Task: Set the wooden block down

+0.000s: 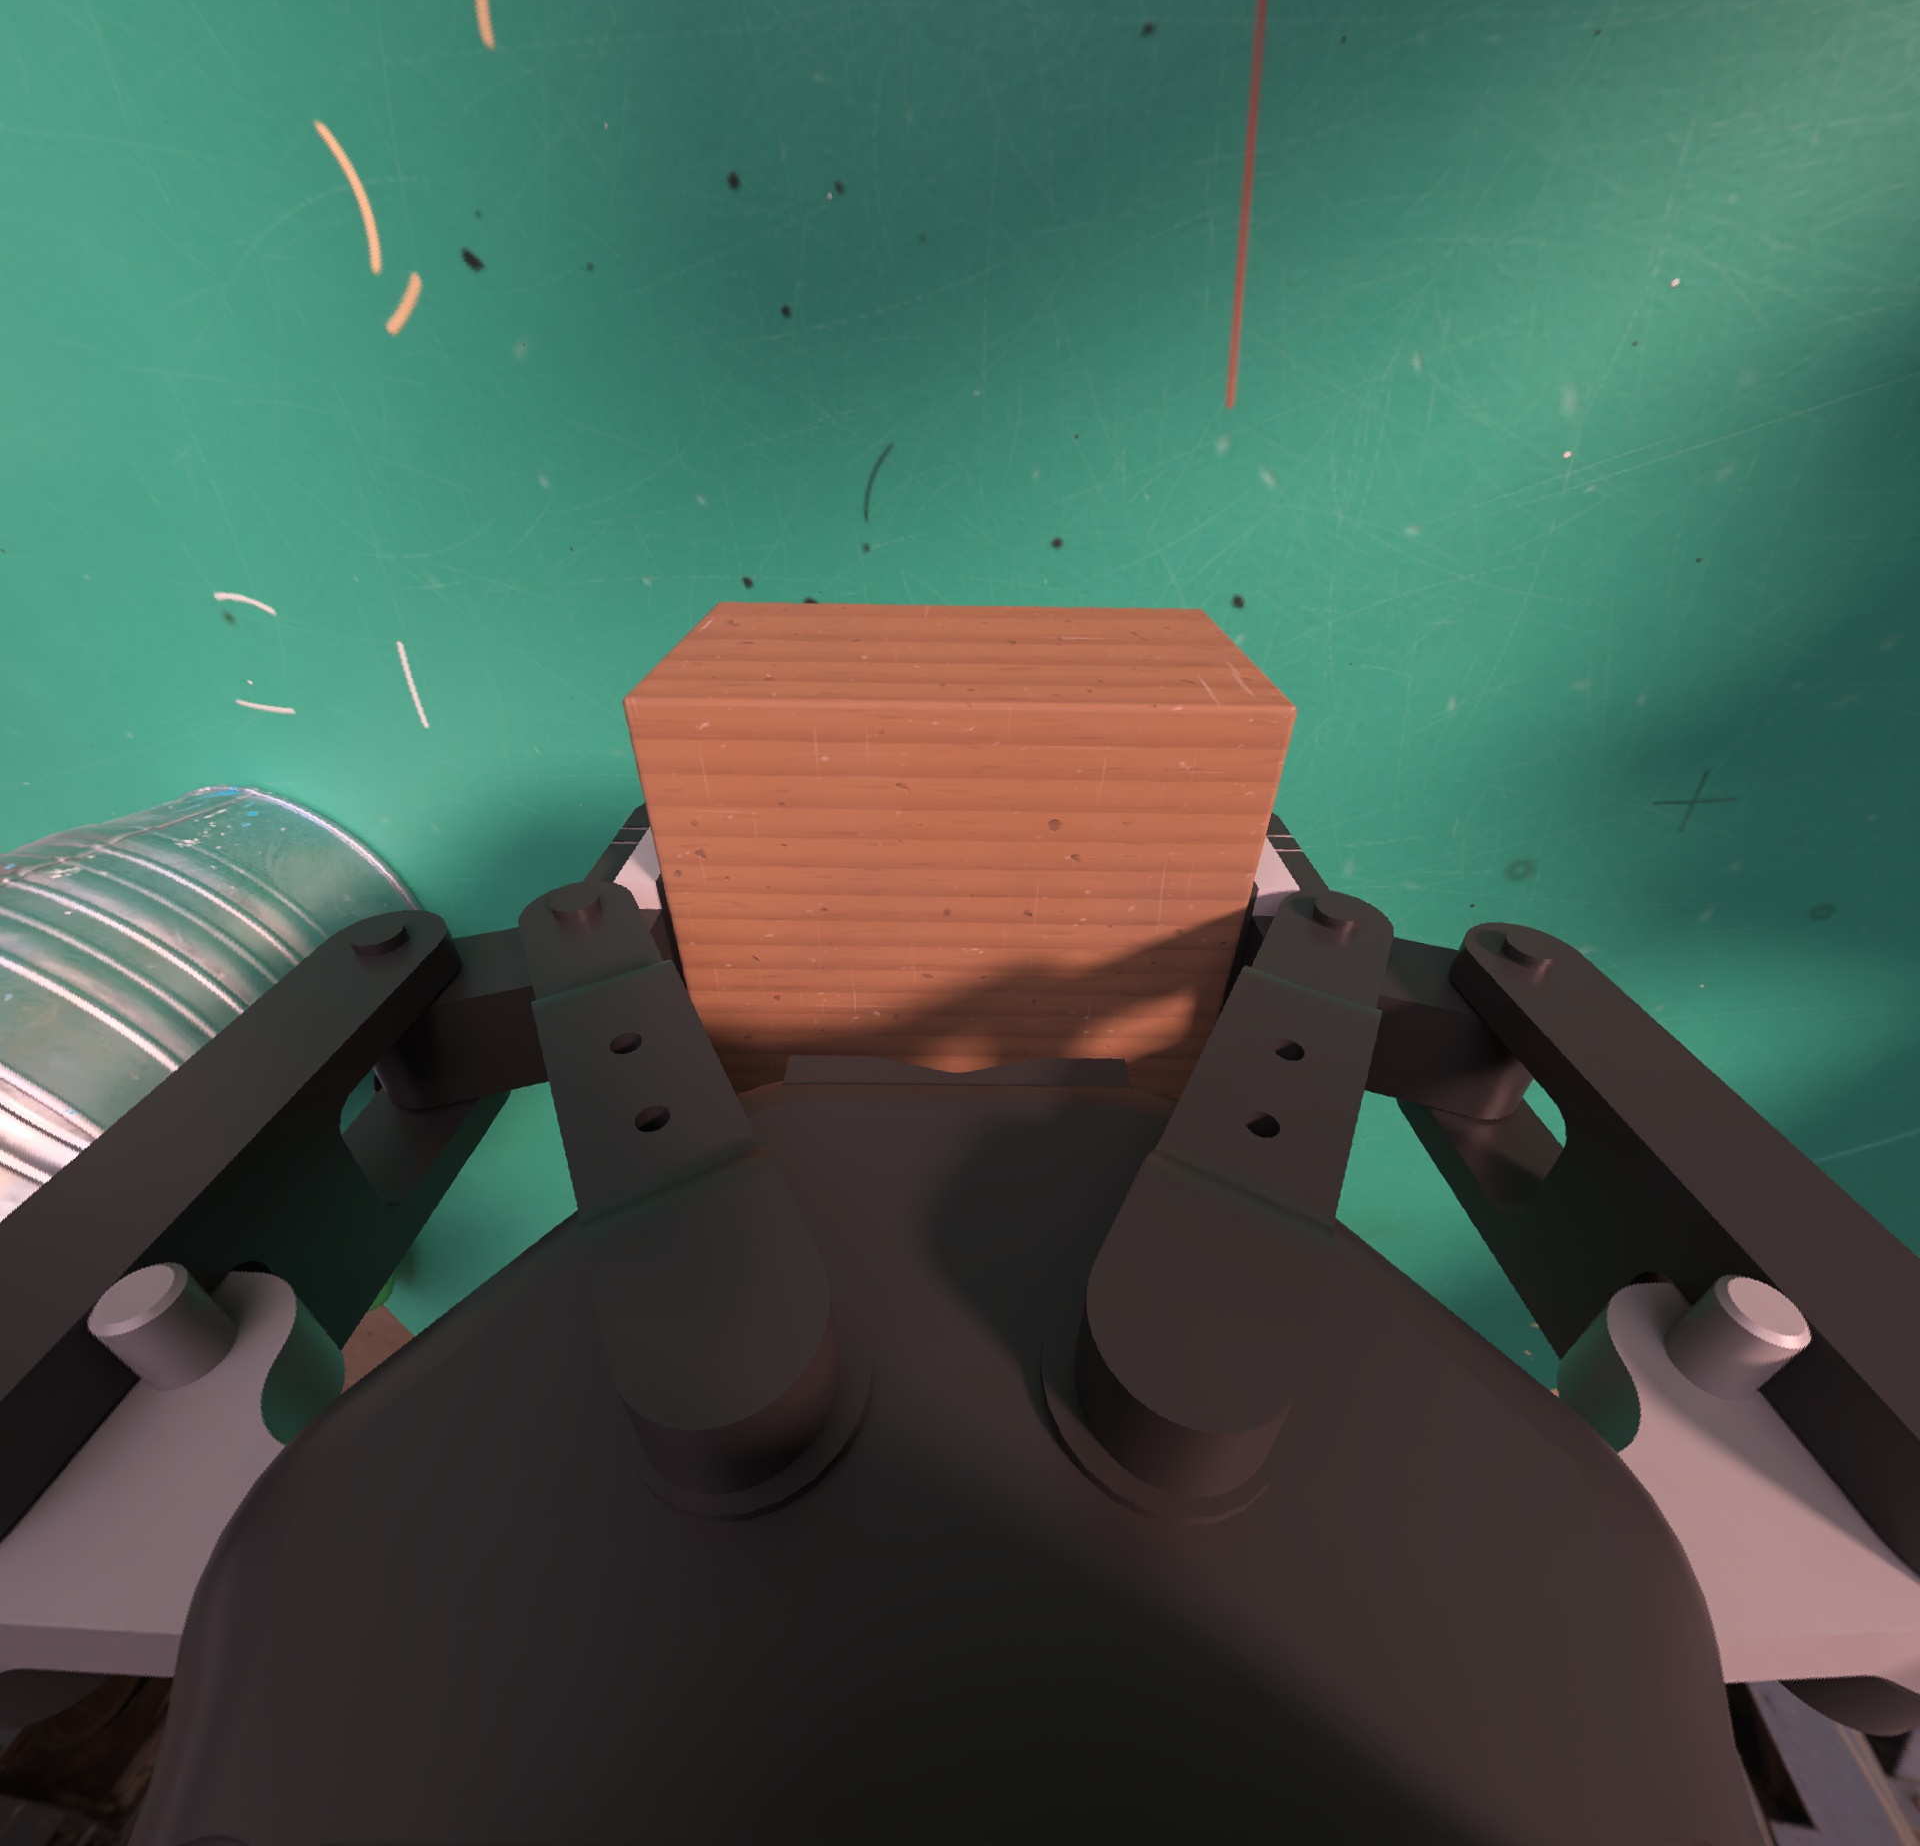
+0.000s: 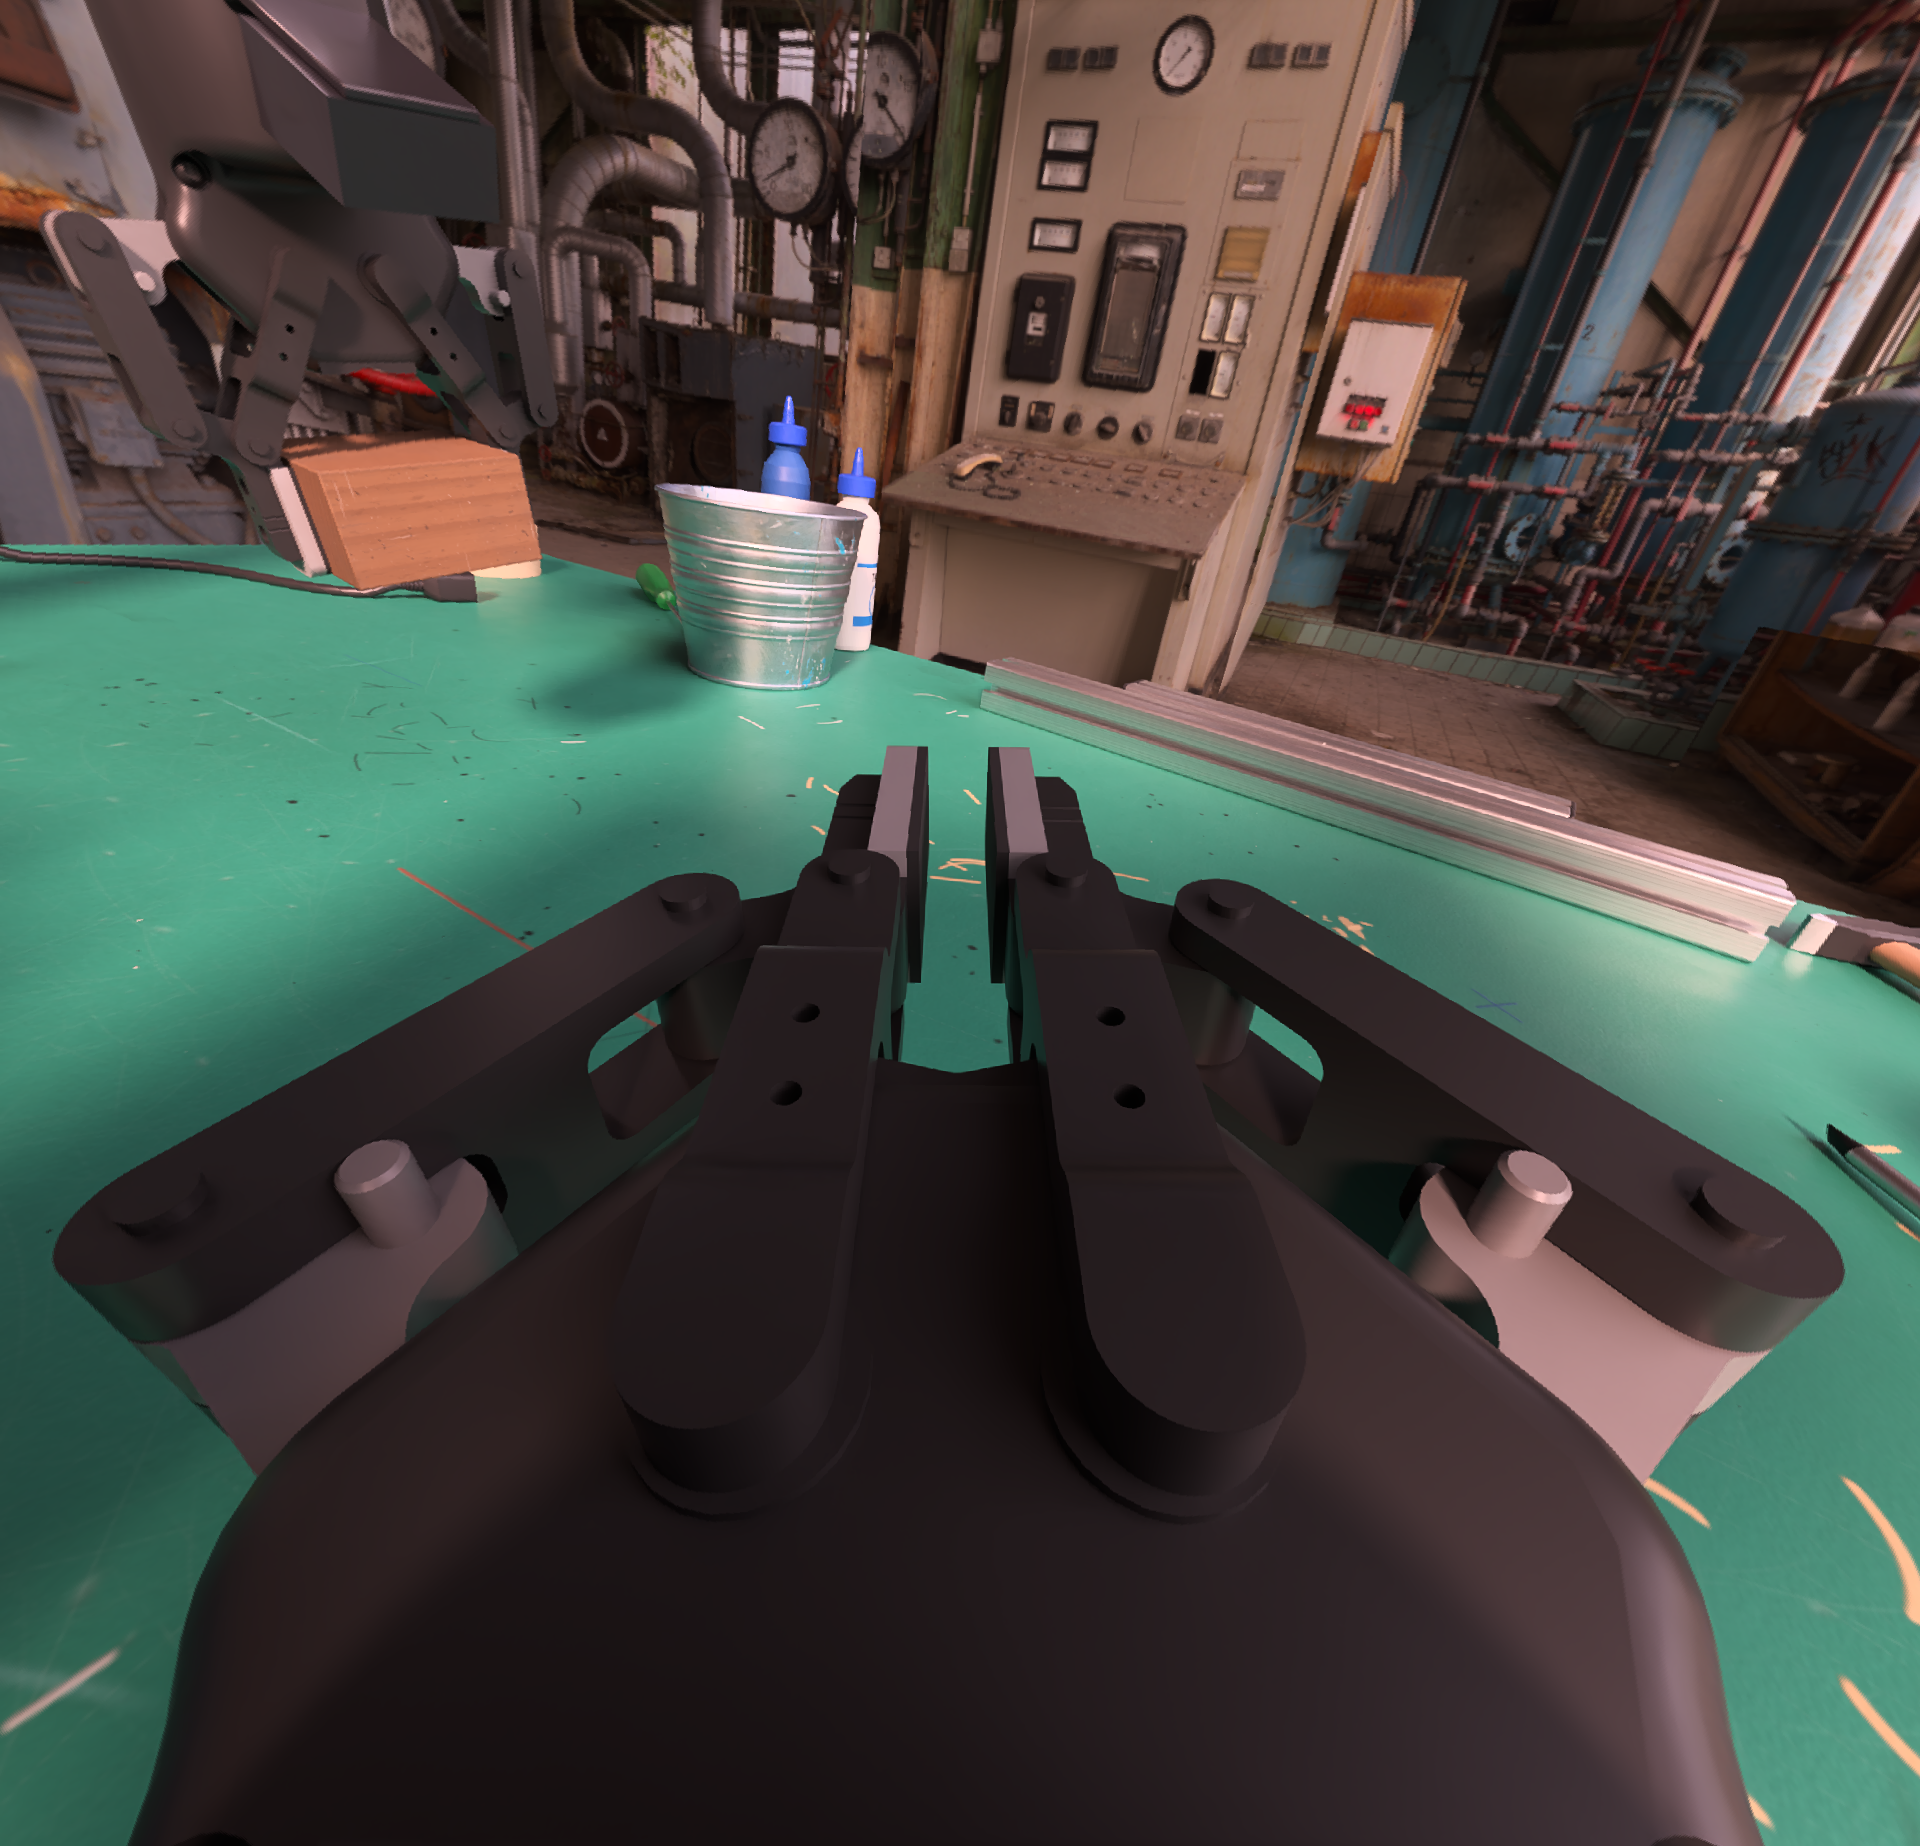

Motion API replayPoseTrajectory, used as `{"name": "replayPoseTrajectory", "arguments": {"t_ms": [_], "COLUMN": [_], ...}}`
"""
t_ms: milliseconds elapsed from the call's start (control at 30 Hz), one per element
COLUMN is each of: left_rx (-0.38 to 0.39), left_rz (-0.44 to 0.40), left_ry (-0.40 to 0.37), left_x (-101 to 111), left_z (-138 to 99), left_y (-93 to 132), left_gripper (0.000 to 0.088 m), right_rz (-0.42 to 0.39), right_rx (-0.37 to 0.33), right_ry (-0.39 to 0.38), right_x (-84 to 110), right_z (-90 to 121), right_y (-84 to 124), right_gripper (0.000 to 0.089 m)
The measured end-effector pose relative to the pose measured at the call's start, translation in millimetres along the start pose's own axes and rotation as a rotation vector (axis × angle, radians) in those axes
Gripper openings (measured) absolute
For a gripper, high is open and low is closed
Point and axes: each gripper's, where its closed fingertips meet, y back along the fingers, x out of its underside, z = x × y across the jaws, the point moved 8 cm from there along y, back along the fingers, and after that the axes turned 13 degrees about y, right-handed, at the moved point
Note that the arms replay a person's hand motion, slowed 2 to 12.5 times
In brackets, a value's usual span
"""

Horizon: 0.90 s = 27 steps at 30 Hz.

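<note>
In the left wrist view my left gripper (image 1: 958, 851) is shut on the wooden block (image 1: 961, 747), a brown block with horizontal grain, held between both pads above the green mat (image 1: 1039, 342). In the right wrist view the left gripper (image 2: 400, 492) holds the block (image 2: 416, 518) tilted, its lower corner close to the mat at the far left; I cannot tell whether it touches. My right gripper (image 2: 957, 809) hovers low over the mat (image 2: 312, 809), its jaws nearly together with a narrow gap and nothing between them.
A metal bucket (image 2: 758, 591) stands right of the block, and shows at the left in the left wrist view (image 1: 156, 944). Behind it are two glue bottles (image 2: 785, 456) and a green handle (image 2: 655, 583). A cable (image 2: 208, 570) lies under the block. Aluminium profiles (image 2: 1351, 788) line the right edge.
</note>
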Motion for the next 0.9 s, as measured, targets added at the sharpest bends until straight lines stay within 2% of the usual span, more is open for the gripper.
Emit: {"name": "replayPoseTrajectory", "arguments": {"t_ms": [533,900], "left_rx": [-0.031,0.010], "left_rz": [-0.083,-0.132], "left_ry": [-0.059,-0.096], "left_x": [-6,-21], "left_z": [-37,-74], "left_y": [33,36], "left_gripper": [0.0695,0.0695], "right_rz": [-0.001,-0.002], "right_rx": [-0.004,0.000], "right_ry": [0.000,0.004], "right_x": [0.0,-0.4], "right_z": [0,0], "right_y": [-1,0], "right_gripper": [0.0101,0.0100]}}
